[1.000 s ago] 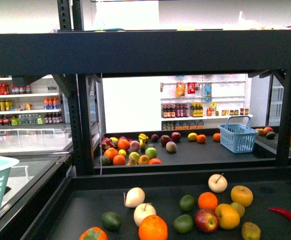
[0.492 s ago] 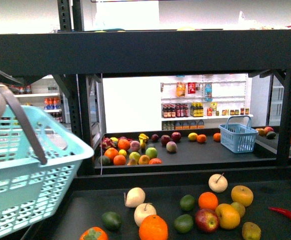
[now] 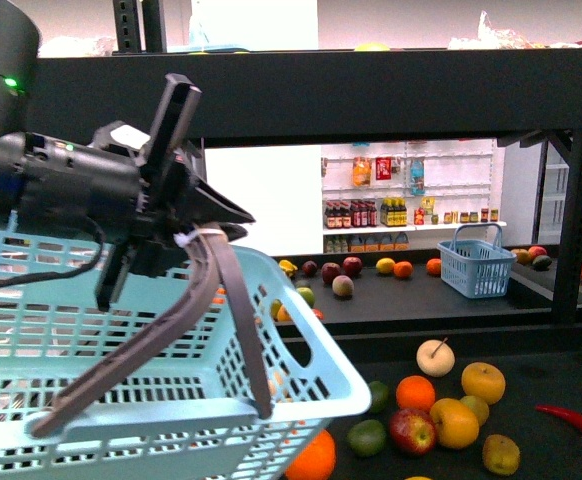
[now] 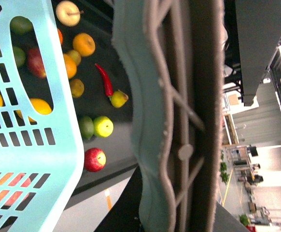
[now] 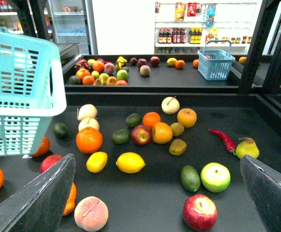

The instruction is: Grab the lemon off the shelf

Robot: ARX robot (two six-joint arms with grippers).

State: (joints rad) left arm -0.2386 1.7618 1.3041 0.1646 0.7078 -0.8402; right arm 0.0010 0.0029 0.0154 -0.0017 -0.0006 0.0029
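we see the black shelf [image 5: 152, 198] with loose fruit on its flat front tray: a lemon [image 5: 130, 163] just beside a smaller yellow fruit [image 5: 97, 162], a big orange [image 5: 89, 140] near them, and a red chili [image 5: 222, 139] next to a pear [image 5: 247, 147]. on the tier behind lie a fruit cluster [image 5: 102, 75] and a small blue basket [image 5: 216, 64], well apart.

Front view faces the shelf [image 3: 371, 95]; both wrist views overlook its tray [image 5: 150, 198].
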